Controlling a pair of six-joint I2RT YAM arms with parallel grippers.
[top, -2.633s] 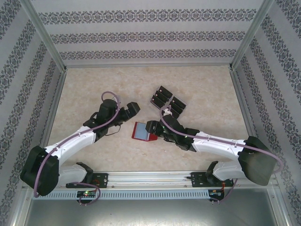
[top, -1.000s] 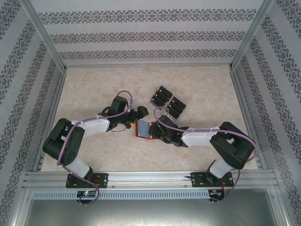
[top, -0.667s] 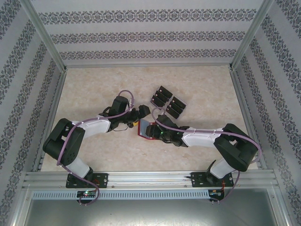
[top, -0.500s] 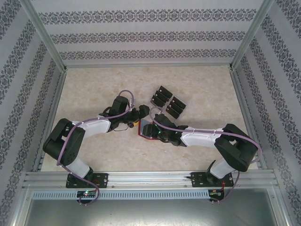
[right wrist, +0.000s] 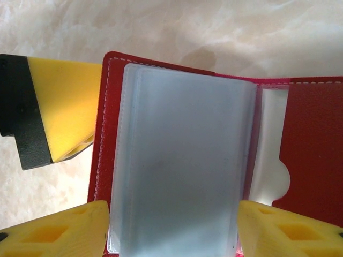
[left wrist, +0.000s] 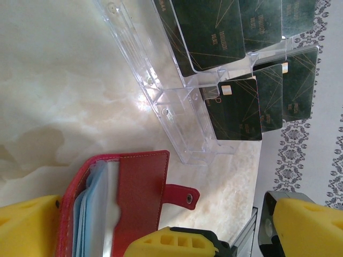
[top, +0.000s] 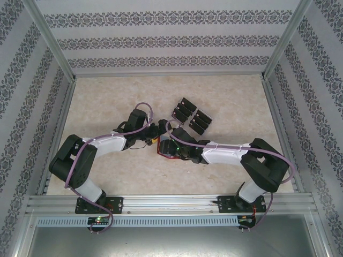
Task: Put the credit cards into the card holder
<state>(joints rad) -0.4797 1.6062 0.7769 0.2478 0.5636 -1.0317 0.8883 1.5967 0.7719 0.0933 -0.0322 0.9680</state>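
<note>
Card holder (right wrist: 313, 134) lies open; right claw (right wrist: 174, 227) straddles its pockets (right wrist: 177, 160) — jaws apart.

Your card holder (right wrist: 316, 150) lies open beneath the right gripper (right wrist: 171, 235). Its red cover is spread flat, its pale clear sleeves sit stacked between the jaws, and its snap tab sticks out sideways. The credit cards (left wrist: 211, 29), black with thin gold lines, stand tilted in rows beyond the left gripper (left wrist: 163, 227), apart from the card holder.
</note>
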